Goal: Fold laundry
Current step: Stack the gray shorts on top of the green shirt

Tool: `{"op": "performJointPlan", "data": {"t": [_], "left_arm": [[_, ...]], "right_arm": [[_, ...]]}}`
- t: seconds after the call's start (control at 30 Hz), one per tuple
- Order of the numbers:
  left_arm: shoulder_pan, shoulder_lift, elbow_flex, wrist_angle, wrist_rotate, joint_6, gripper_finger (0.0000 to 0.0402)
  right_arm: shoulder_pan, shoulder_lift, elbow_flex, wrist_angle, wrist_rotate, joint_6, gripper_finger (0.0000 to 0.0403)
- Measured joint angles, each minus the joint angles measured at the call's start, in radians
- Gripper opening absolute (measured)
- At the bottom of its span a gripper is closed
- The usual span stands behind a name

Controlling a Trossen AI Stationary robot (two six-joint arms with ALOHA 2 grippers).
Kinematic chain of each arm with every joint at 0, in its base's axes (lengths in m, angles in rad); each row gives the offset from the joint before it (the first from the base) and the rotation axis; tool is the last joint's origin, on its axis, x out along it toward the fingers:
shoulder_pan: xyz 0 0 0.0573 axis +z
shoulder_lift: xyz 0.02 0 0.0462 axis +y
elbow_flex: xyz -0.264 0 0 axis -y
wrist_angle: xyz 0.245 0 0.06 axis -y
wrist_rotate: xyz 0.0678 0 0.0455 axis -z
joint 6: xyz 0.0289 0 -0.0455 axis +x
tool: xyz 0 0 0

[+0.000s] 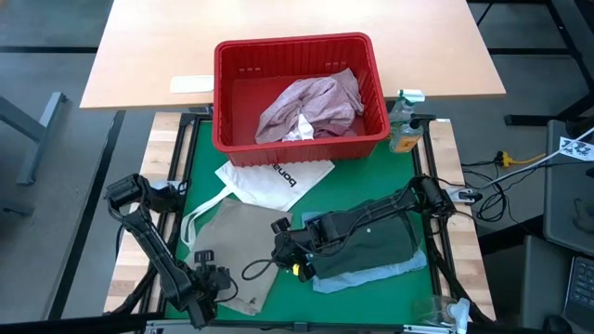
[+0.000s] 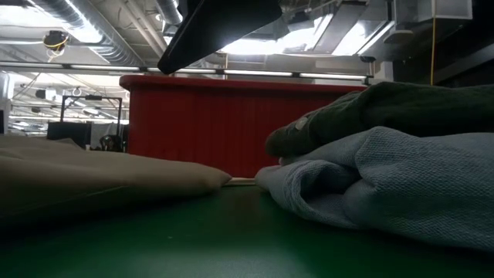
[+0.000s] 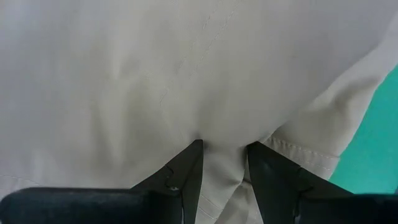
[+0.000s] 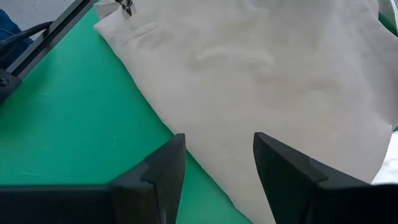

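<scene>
Left gripper part open at khaki garment; right gripper spread.
Khaki lies on green mat, front left. Right gripper hovers just above its edge, beside the grey-green garment. Pink garment sits in basket.

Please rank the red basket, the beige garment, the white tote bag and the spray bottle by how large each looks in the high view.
1. Red basket, clearly largest.
2. Beige garment.
3. White tote bag; its body looks close to the beige garment in spread, so those two are uncertain.
4. Spray bottle, smallest.
</scene>
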Motion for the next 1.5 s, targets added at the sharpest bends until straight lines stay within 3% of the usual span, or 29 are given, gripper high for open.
{"op": "performJointPlan", "data": {"t": [0.27,0.53,0.93,1.27,1.5], "left_arm": [[0.011,0.036,0.0,0.016,-0.025,0.0,0.0104],[0.059,0.067,0.0,0.19,-0.046,0.063,0.0093],[0.1,0.065,0.001,0.193,-0.03,0.008,0.0093],[0.178,0.06,0.001,0.199,0.17,-0.079,0.0096],[0.197,0.063,0.086,0.189,0.216,0.038,0.0095]], "right_arm": [[0.0,0.0,0.0,0.0,0.0,0.0,0.0188],[0.0,0.0,0.0,-0.005,0.0,-0.003,0.0188],[0.0,0.0,0.0,-0.048,0.0,-0.003,0.0188],[0.001,0.0,0.0,-0.051,-0.001,-0.004,0.0188],[0.001,0.0,0.0,-0.083,-0.003,-0.007,0.0188]]}}
